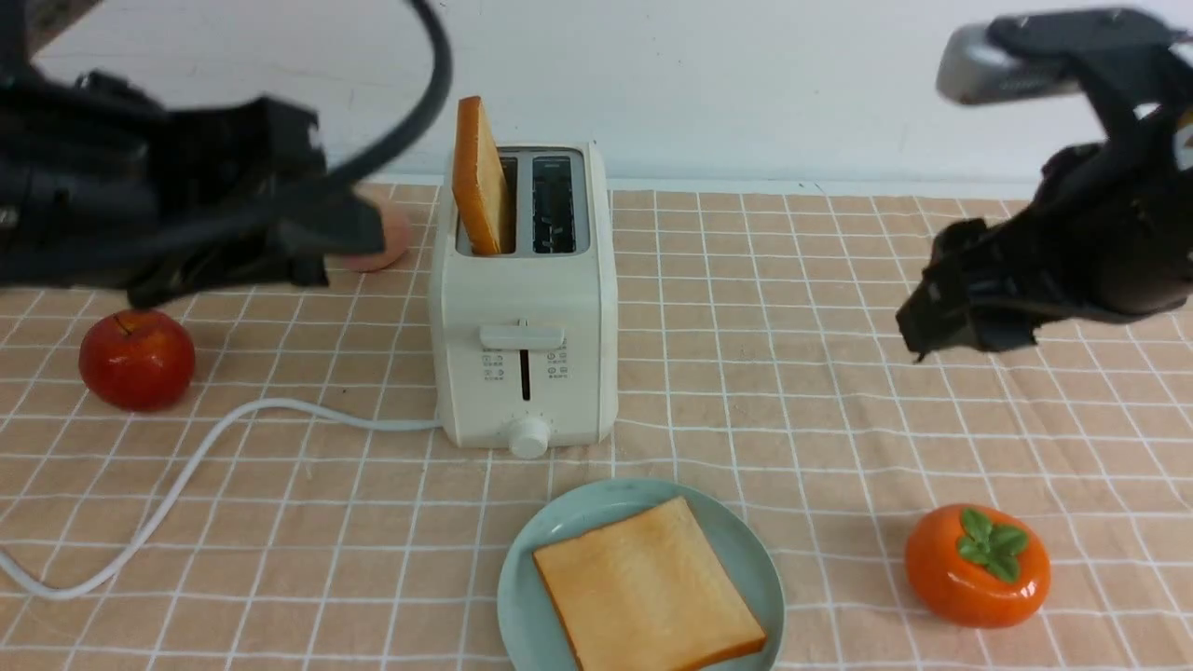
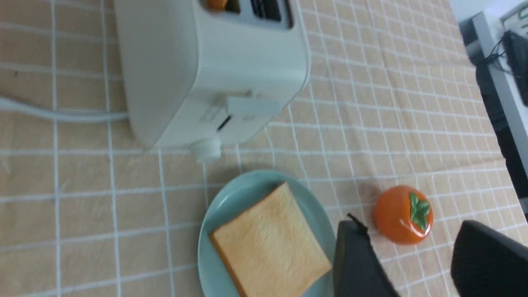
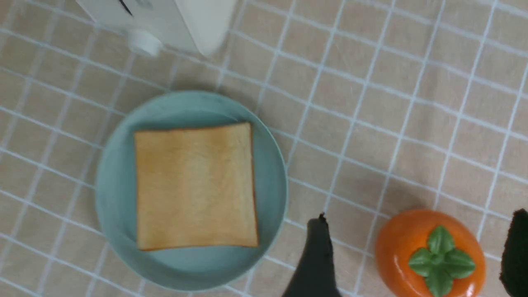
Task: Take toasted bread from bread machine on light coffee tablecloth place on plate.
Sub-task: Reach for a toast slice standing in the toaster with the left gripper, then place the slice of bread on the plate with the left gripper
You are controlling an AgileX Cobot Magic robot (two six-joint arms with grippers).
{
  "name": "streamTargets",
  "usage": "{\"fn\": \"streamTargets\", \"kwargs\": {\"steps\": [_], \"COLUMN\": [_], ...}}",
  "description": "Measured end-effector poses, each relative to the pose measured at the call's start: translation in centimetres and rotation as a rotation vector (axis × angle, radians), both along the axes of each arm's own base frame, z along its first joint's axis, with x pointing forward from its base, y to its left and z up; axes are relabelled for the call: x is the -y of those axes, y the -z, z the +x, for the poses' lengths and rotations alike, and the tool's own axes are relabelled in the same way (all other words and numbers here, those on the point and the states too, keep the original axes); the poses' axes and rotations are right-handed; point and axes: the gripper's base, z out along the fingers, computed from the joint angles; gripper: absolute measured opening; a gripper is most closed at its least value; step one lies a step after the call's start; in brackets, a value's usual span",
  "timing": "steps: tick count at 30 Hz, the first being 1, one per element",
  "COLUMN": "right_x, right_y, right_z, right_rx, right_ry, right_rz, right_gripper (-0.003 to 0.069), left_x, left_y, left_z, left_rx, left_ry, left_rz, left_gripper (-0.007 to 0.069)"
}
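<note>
The cream-white bread machine [image 1: 522, 308] stands mid-table on the light coffee tablecloth [image 1: 792, 391]. One slice of toasted bread [image 1: 480, 177] sticks up from its left slot; the right slot shows empty. A second slice [image 1: 648, 587] lies flat on the pale blue-green plate [image 1: 559, 522] in front of the machine. My left gripper [image 1: 345, 238], blurred, hovers left of the machine at slot height. It is open and empty, as its wrist view [image 2: 416, 264] shows. My right gripper [image 1: 918, 331] hangs high at the right. It is open and empty [image 3: 416, 251], well above the cloth.
A red apple [image 1: 137, 359] sits at the left and a pink round thing [image 1: 391, 247] lies behind the left gripper. An orange persimmon [image 1: 977, 564] rests right of the plate. The machine's white cord [image 1: 186, 466] trails to the front left.
</note>
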Motion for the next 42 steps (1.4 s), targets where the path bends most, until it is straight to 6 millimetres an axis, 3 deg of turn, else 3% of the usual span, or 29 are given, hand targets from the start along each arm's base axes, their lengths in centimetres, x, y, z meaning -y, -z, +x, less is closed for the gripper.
{"fn": "streamTargets", "kwargs": {"steps": [4, 5, 6, 8, 10, 11, 12, 16, 22, 24, 25, 28, 29, 30, 34, 36, 40, 41, 42], "right_x": [-1.6, -1.8, -2.3, -2.6, -3.0, -3.0, -3.0, -3.0, -2.8, -2.7, -2.7, -2.7, -2.7, -2.7, -2.7, -2.6, -2.4, -2.4, -2.3], "right_y": [-2.0, -2.1, -2.2, -2.3, -2.3, -2.3, -2.2, -2.1, -1.8, -1.7, -1.7, -1.7, -1.7, -1.7, -1.7, -1.7, -1.6, -1.6, -1.6], "right_z": [-2.9, -3.1, -3.6, -3.8, -4.1, -4.1, -4.2, -4.4, -4.6, -4.6, -4.6, -4.6, -4.6, -4.7, -4.7, -4.7, -4.5, -4.5, -4.4], "right_rx": [0.056, 0.057, 0.059, 0.058, 0.054, 0.054, 0.050, 0.023, -0.006, -0.010, -0.010, -0.009, -0.009, -0.009, -0.012, -0.010, 0.006, 0.006, 0.011], "right_ry": [-0.087, -0.094, -0.121, -0.136, -0.156, -0.157, -0.161, -0.163, -0.169, -0.174, -0.174, -0.179, -0.179, -0.181, -0.182, -0.181, -0.173, -0.173, -0.171], "right_rz": [0.095, 0.100, 0.112, 0.115, 0.120, 0.119, 0.120, 0.104, 0.080, 0.068, 0.068, 0.059, 0.059, 0.057, 0.054, 0.045, 0.014, 0.014, 0.006], "right_gripper": [0.0550, 0.0550, 0.0549, 0.0549, 0.0549, 0.0549, 0.0549, 0.0549, 0.0549, 0.0549, 0.0549, 0.0549, 0.0549, 0.0549, 0.0549, 0.0549, 0.0549, 0.0549, 0.0549], "left_x": [1.2, 1.2, 1.6, 2.0, 3.0, 3.2, 4.3, 6.2, 7.5, 8.0, 8.0, 8.2, 8.2, 8.1, 7.3, 6.3, 4.2, 4.2, 3.6], "left_y": [-1.6, -1.6, -1.8, -1.7, -1.1, -1.1, -0.3, 1.5, 5.4, 7.1, 7.3, 7.8, 7.7, 7.2, 4.0, 0.6, -6.8, -6.8, -8.7], "left_z": [5.6, 5.9, 8.1, 9.4, 12.0, 12.2, 13.9, 17.3, 20.8, 22.0, 22.1, 22.3, 22.3, 22.2, 20.7, 18.7, 12.2, 12.2, 9.3], "left_rx": [0.006, -0.004, -0.040, -0.071, -0.102, -0.101, -0.101, -0.095, -0.144, -0.142, -0.144, -0.150, -0.149, -0.142, -0.092, -0.034, 0.048, 0.041, 0.059], "left_ry": [-0.011, -0.015, -0.028, -0.041, -0.104, -0.099, -0.139, -0.194, -0.233, -0.234, -0.233, -0.235, -0.236, -0.246, -0.279, -0.295, -0.265, -0.258, -0.202], "left_rz": [0.034, 0.042, 0.085, 0.131, 0.245, 0.245, 0.313, 0.405, 0.419, 0.417, 0.418, 0.407, 0.408, 0.394, 0.368, 0.345, 0.260, 0.260, 0.225], "left_gripper": [0.0424, 0.0430, 0.0452, 0.0465, 0.0481, 0.0481, 0.0484, 0.0483, 0.0453, 0.0408, 0.0395, 0.0203, 0.0190, 0.0107, 0.0100, 0.0101, 0.0101, 0.0101, 0.0101]}}
